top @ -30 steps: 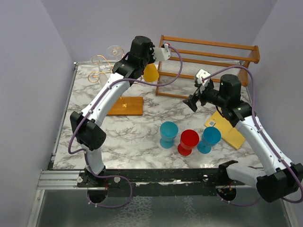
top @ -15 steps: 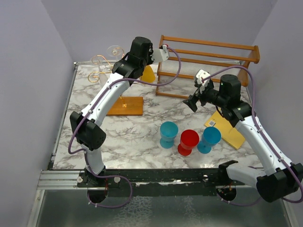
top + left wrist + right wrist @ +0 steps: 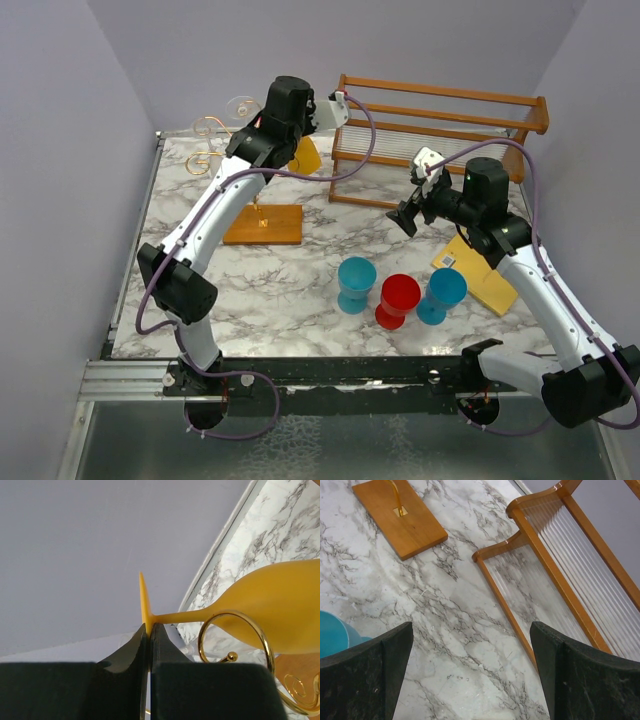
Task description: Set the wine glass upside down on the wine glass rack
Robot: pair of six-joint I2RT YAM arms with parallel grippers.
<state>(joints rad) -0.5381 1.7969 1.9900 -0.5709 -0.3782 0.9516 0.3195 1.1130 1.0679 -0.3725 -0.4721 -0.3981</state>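
My left gripper is shut on the thin foot of a yellow wine glass. It holds the glass high at the back of the table, stem level in the left wrist view. The wine glass rack's gold spiral arms are just left of it. One gold curl lies in front of the stem and bowl; I cannot tell if they touch. The rack's wooden base lies below. My right gripper is open and empty above the marble.
A large wooden slatted shelf rack stands at the back right. Two blue cups and a red cup stand front centre. A yellow flat block lies at right. A clear glass foot shows above the gold arms.
My left arm has swung left with the yellow glass, bringing it closer to the gold arms. The right arm has not moved.
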